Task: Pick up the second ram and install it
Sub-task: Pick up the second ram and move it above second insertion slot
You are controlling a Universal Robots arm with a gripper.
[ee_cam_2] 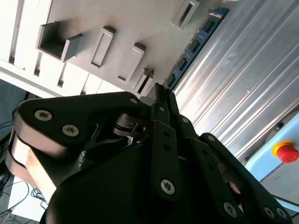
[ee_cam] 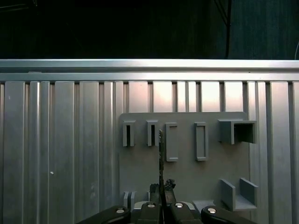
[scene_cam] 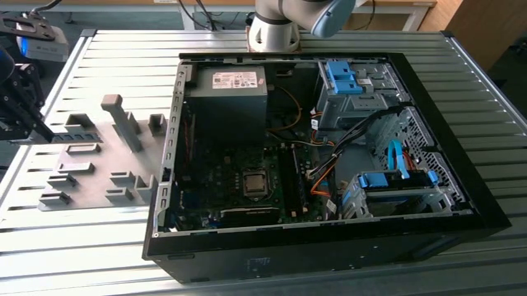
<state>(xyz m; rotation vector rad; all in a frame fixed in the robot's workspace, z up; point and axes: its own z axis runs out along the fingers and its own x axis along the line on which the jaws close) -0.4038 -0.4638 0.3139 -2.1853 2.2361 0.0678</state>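
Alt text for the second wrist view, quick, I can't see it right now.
The black gripper is shut on one end of the second ram, a blue stick with black chips. Behind it lie the grey fixture plate and the ribbed metal table.

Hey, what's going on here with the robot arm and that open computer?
The arm's gripper is shut on the ram, a thin blue stick, which sticks out from the fingertips by the grey fixture plate on the slatted table. Whether the stick touches the plate is unclear. The open computer case sits next to the plate, on the exterior view's right, and the ram has not reached it yet.
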